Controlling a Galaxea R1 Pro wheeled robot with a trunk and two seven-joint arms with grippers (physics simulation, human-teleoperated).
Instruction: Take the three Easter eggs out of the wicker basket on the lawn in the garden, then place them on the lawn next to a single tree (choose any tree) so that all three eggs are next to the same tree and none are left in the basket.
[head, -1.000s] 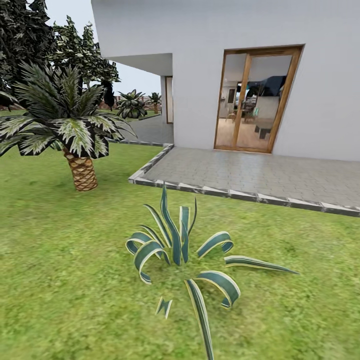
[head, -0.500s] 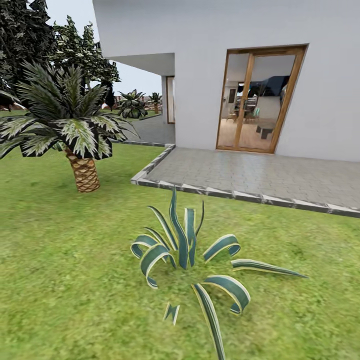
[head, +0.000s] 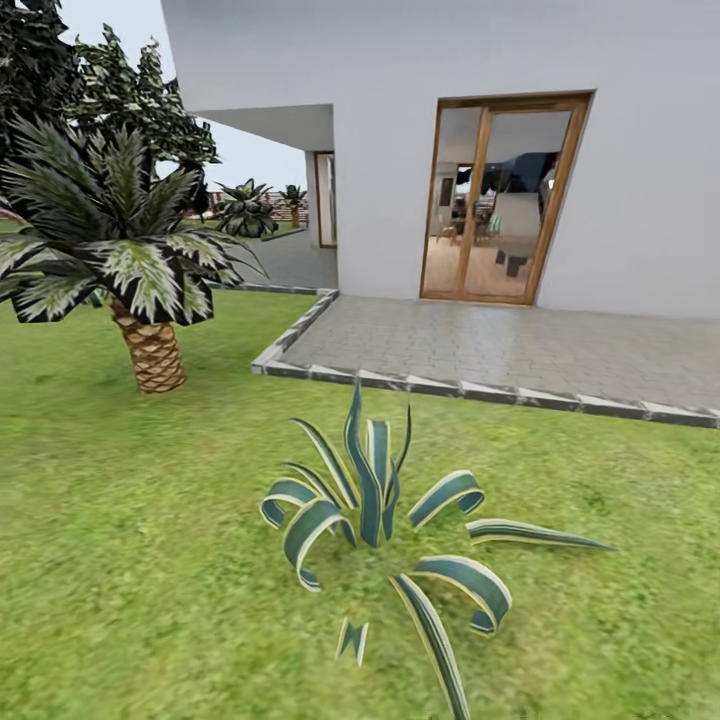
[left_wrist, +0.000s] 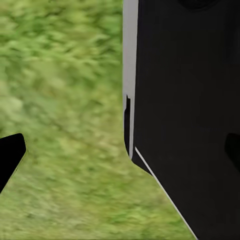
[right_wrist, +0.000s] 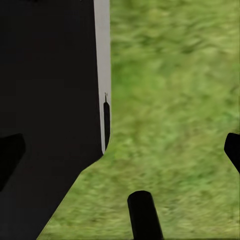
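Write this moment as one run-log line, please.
phase: driving | ahead: striped plant on lawn | left: palm | beyond: patio, house door

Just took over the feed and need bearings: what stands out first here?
A spiky striped agave-like plant sits on the lawn right ahead. Behind it a grey paved patio leads to the white house's wooden-framed glass door. A short palm stands at the left.

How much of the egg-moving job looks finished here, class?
Nothing looks done yet. The head view shows mottled green lawn, a striped spiky-leaved plant, a short scaly-trunked palm, the grey paved patio and the white house, so the robot appears to be travelling. Both wrist views face grass. Finding the basket, removing all three eggs and placing them by one tree remains.
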